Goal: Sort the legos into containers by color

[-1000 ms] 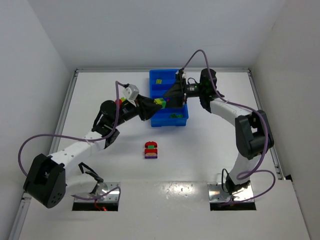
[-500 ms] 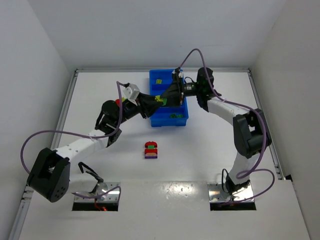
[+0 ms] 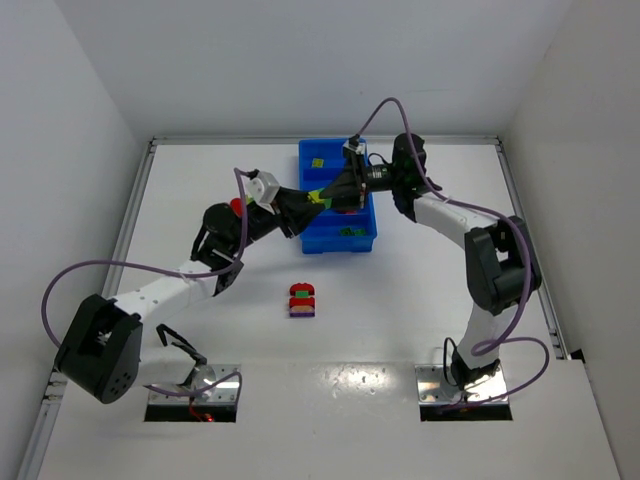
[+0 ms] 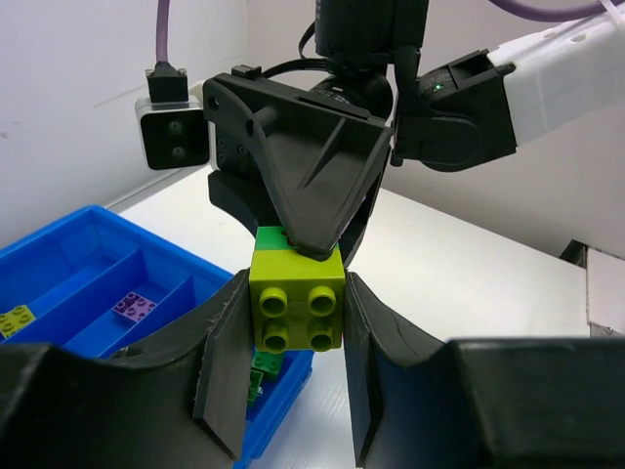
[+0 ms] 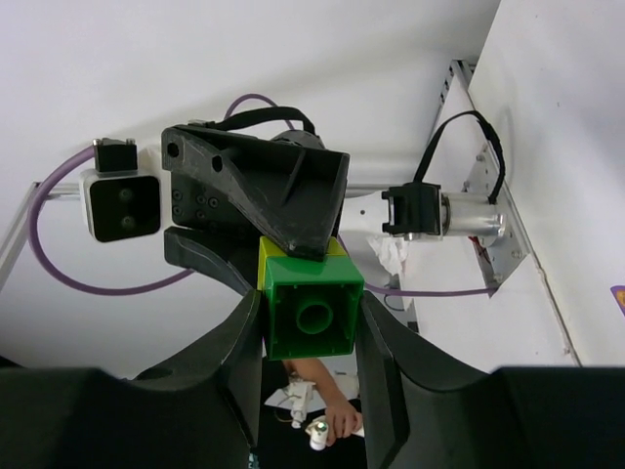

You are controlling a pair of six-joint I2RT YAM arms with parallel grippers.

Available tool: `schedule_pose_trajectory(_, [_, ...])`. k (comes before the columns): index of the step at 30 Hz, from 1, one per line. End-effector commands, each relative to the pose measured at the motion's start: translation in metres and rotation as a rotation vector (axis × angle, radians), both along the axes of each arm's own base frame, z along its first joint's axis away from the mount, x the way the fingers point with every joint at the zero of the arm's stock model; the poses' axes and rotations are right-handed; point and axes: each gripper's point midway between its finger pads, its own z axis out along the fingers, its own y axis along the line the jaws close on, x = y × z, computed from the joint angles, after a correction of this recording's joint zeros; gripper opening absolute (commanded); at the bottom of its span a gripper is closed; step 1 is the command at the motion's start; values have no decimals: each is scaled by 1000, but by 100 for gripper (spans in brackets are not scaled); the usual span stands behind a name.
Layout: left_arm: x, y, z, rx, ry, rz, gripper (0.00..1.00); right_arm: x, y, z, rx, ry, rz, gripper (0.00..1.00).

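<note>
Evidently partway: left gripper pinches the yellow-green brick, right gripper its attached green brick, above a sparsely filled blue tray, while the red-and-purple cluster in front of both grippers lies unsorted.

Right end effector now seemingly shut

The surface is white and flat. A blue tray sits on it at the far end, about in the middle. Closer to the front, well apart from the tray, lies a small lego pile (red on top, purple at the bottom). Two shiny metal plates sit at the near edge, one on each side.
</note>
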Motion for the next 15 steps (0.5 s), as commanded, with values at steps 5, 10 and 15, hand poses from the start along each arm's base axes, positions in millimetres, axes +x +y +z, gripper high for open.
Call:
schedule_pose_trajectory(5, [-4,15,-1,-5,-26,52,0,37,-27,27,29,-118,-102,0])
schedule_pose_trajectory(10, [-11,23,-14,30,15,79,0,48,-46,26,22,-116,-151,0])
schedule_pose_trajectory(15, [-10,35,-20,53,62,145,0,52,-62,3,-10,-139,-190,0])
